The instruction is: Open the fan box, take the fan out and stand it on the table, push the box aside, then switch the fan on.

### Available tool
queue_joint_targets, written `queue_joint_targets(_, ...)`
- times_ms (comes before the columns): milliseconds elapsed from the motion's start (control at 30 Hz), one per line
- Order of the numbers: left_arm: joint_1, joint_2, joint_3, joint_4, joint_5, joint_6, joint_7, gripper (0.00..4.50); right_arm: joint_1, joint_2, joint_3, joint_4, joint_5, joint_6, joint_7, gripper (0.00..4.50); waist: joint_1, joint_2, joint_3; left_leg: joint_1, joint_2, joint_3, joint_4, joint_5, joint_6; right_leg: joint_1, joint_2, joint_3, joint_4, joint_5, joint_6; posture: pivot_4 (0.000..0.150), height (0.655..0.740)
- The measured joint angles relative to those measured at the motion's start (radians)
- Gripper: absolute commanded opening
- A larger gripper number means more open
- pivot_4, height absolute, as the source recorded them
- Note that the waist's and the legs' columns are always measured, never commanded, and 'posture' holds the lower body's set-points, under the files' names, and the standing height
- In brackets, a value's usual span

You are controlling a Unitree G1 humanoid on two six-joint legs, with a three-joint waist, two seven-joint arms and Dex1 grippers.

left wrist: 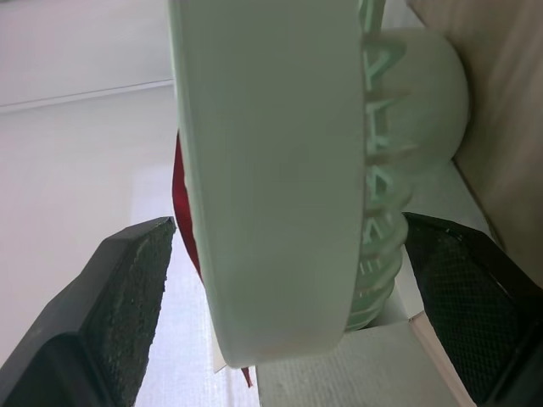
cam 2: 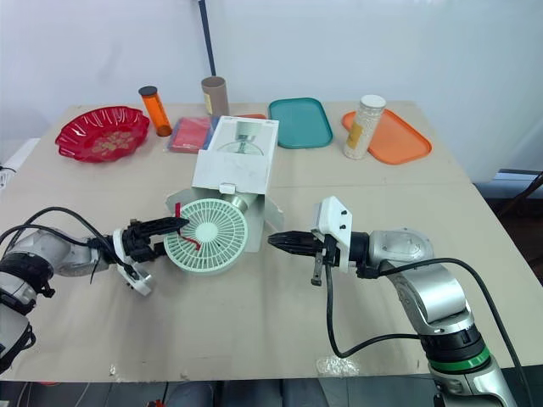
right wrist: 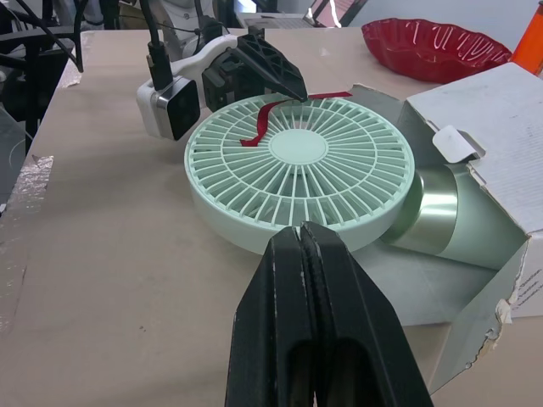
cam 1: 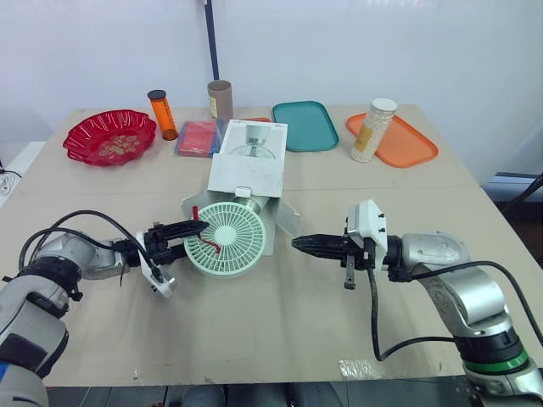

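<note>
1. Head views: the fan (cam 1: 226, 237) lies half out of the open box (cam 1: 248, 161) on the table (cam 1: 280, 331). The left gripper (cam 1: 197, 231) straddles its rim. The right gripper (cam 1: 305, 243) is pinched shut, empty, near the box.
2. Left wrist: fingers (left wrist: 127, 288) stand apart either side of the rim (gaps show); close squarely before pulling.
3. Right wrist: the box cradles the fan's base and may drag along. The red bowl (right wrist: 433, 47) is well clear.

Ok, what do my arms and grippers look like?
The left arm and right arm are silver-grey metal with looping black cables; the right has a green ring. The left gripper and right gripper each have two black textured fingers and a white wrist camera block.
</note>
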Motion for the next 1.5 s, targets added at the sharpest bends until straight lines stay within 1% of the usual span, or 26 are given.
queue_joint_targets(67, -0.024, -0.006, -0.054, 0.017, -0.001, 0.014, 0.027, 4.46, 0.0, -0.001, 0.0, -0.006, 0.0, 0.002, -0.004, 0.0, 0.0, 0.0, 0.0, 0.0, 0.0, 0.0, 0.0, 0.0, 0.0, 0.0, 0.0, 0.0, 0.0, 0.0, 0.0, 0.15, 0.74)
queue_joint_targets(133, -0.033, -0.011, -0.076, 0.028, -0.004, 0.02, 0.04, 4.46, 0.0, -0.001, 0.0, -0.007, 0.001, 0.002, -0.006, 0.0, 0.0, 0.0, 0.0, 0.0, 0.0, 0.0, 0.0, 0.0, 0.0, 0.0, 0.0, 0.0, 0.0, 0.0, 0.0, 0.15, 0.74)
queue_joint_targets(233, -0.044, -0.013, -0.117, 0.038, -0.008, 0.027, 0.052, 3.71, 0.0, -0.004, 0.0, -0.007, 0.0, 0.002, -0.011, 0.0, 0.0, -0.001, 0.0, 0.0, 0.0, 0.0, 0.0, 0.0, 0.0, 0.0, 0.0, 0.0, 0.0, 0.0, 0.0, 0.15, 0.74)
queue_joint_targets(600, -0.074, -0.049, -0.174, 0.081, -0.065, 0.076, 0.063, 3.71, -0.002, -0.005, 0.0, -0.007, -0.004, -0.002, -0.012, 0.0, 0.002, -0.001, -0.001, 0.0, 0.0, 0.0, 0.001, 0.0, 0.0, 0.0, 0.0, 0.0, 0.001, 0.0, 0.0, 0.15, 0.74)
queue_joint_targets(700, -0.078, -0.052, -0.185, 0.095, -0.078, 0.086, 0.063, 2.91, -0.003, -0.005, 0.0, -0.006, -0.009, -0.006, -0.012, 0.0, 0.002, -0.002, -0.001, 0.0, 0.0, 0.0, 0.001, 0.0, 0.0, 0.0, 0.0, 0.0, 0.001, 0.0, 0.0, 0.15, 0.74)
queue_joint_targets(767, -0.088, -0.052, -0.189, 0.098, -0.091, 0.085, 0.068, 2.26, -0.005, -0.005, 0.001, -0.005, -0.011, -0.01, -0.012, 0.0, 0.002, -0.002, -0.001, 0.0, 0.0, 0.0, 0.001, 0.0, 0.0, 0.0, 0.0, 0.0, 0.001, 0.0, 0.0, 0.15, 0.74)
queue_joint_targets(800, -0.089, -0.052, -0.19, 0.098, -0.094, 0.085, 0.069, 2.0, -0.007, -0.005, 0.001, -0.005, -0.011, -0.012, -0.012, 0.0, 0.002, -0.002, -0.001, 0.0, -0.001, 0.0, 0.001, 0.0, 0.0, 0.0, 0.0, 0.0, 0.001, 0.0, 0.0, 0.15, 0.74)
queue_joint_targets(1033, -0.086, -0.049, -0.21, 0.094, -0.116, 0.088, 0.071, 1.98, -0.018, -0.004, 0.007, 0.003, -0.015, -0.019, -0.012, 0.0, 0.002, -0.003, -0.002, 0.0, -0.001, 0.0, 0.001, 0.0, 0.0, 0.0, 0.0, 0.0, 0.001, 0.0, 0.0, 0.15, 0.74)
queue_joint_targets(1200, -0.035, -0.007, -0.209, 0.02, -0.154, 0.068, 0.056, 1.98, -0.029, 0.001, 0.012, 0.015, -0.023, -0.027, -0.012, 0.0, 0.001, -0.003, -0.002, 0.0, 0.0, 0.0, 0.001, 0.0, 0.0, 0.0, 0.0, 0.0, 0.002, 0.0, 0.0, 0.15, 0.74)
queue_joint_targets(1367, 0.08, 0.069, -0.156, -0.134, -0.254, 0.021, -0.03, 1.98, -0.039, 0.007, 0.016, 0.034, -0.03, -0.037, -0.01, 0.0, 0.001, -0.004, -0.002, 0.0, 0.0, 0.0, 0.002, 0.0, 0.0, 0.0, -0.001, 0.0, 0.002, 0.0, 0.0, 0.15, 0.74)
queue_joint_targets(1500, 0.202, 0.149, -0.061, -0.284, -0.393, -0.025, -0.176, 1.98, -0.047, 0.007, 0.017, 0.041, -0.03, -0.044, 0.005, 0.0, 0.0, -0.004, -0.002, 0.001, 0.0, 0.0, 0.002, 0.0, 0.0, 0.0, -0.001, 0.0, 0.002, 0.0, 0.0, 0.15, 0.74)
